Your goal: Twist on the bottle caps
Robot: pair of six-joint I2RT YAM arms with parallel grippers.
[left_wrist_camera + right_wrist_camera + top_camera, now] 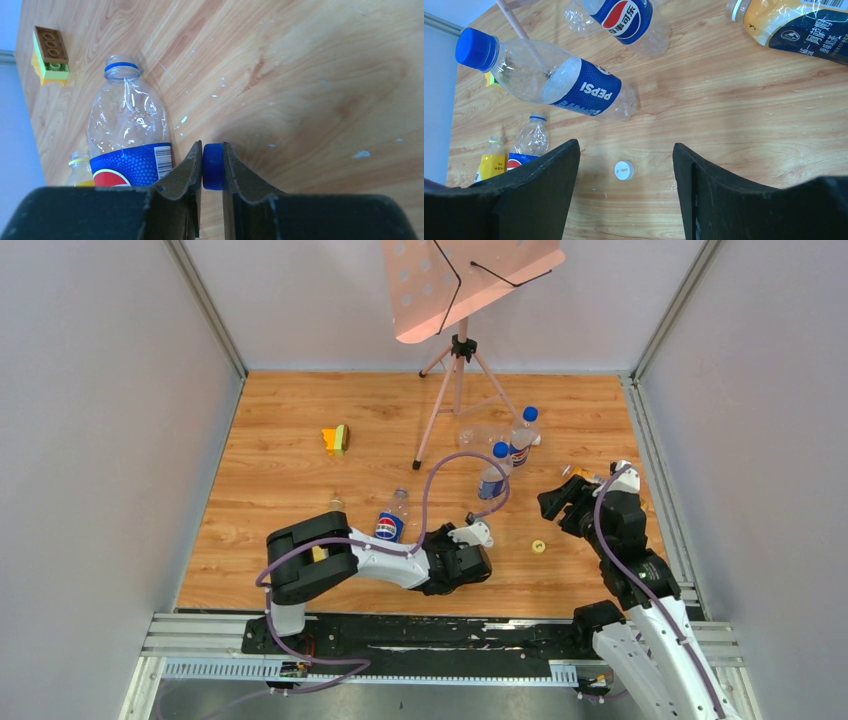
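A blue cap [214, 167] is being pinched edge-on by the L gripper [212, 150], fingers narrow, just beside an uncapped clear bottle [127, 135] (blue label). The R gripper [625, 146] is being held wide w/ nothing gripped; a white cap [624, 170] is being seen between its fingers, untouched, on the table [749, 125].

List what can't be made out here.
Left wrist view: the yellow bottle shows only its neck, behind the open Pepsi bottle and the left gripper.
Right wrist view: the amber bottle is cut by the frame edges.
Same view: the loose cap has print too small to read.
Top view: the blue cap is hidden under the left arm.
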